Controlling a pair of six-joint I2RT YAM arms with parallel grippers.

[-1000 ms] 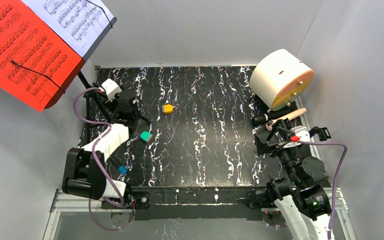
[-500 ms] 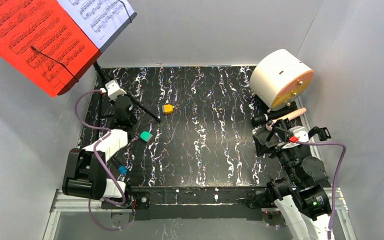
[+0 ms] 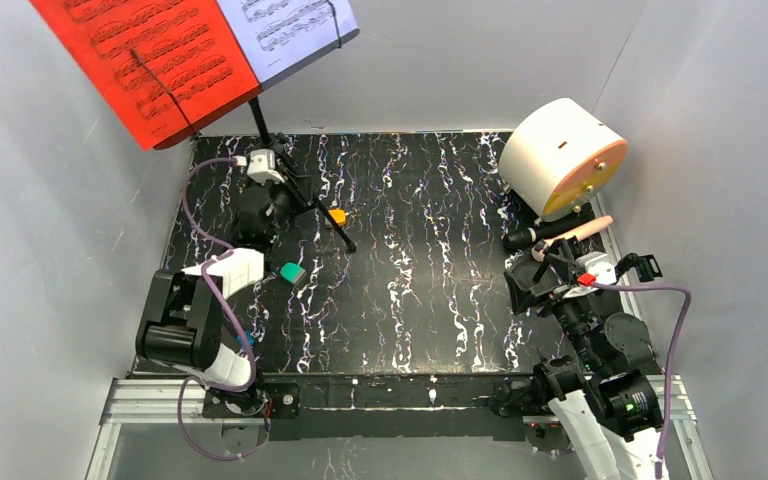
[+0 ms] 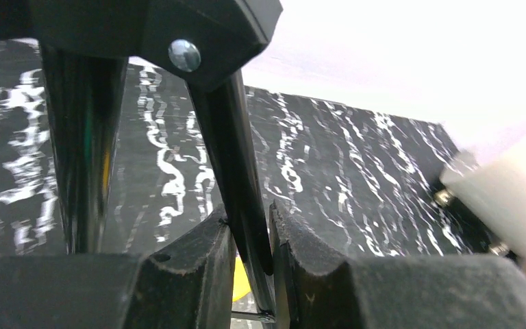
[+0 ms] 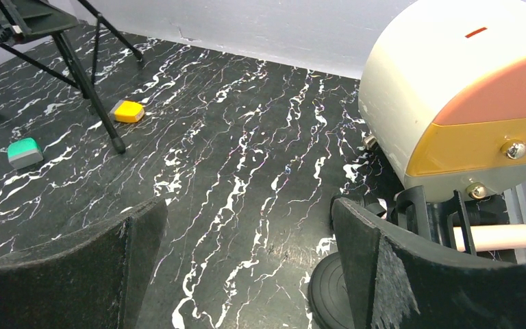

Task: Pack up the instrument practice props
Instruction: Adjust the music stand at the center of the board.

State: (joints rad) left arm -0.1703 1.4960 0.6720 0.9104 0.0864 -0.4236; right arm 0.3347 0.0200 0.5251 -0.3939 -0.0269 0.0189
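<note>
The black tripod music rack stands at the back left, tilted, carrying a red music sheet and a white music sheet. My left gripper is shut on one thin black leg of the rack, just under its hub; the left wrist view shows that leg pinched between both pads at the gripper. Near the right edge, a beige microphone and a black microphone lie beside my right gripper. The right gripper is open and holds nothing, with a round black base by its right finger.
A big white cylinder with an orange face sits at the back right, close above the microphones. A yellow block lies by the rack's foot, and a teal block and a small blue piece lie near the left arm. Grey walls close in on three sides.
My left gripper has closed on the rack's leg and moved back and to the right. The rack and its sheets have swung right with it. The right arm has stayed still.
</note>
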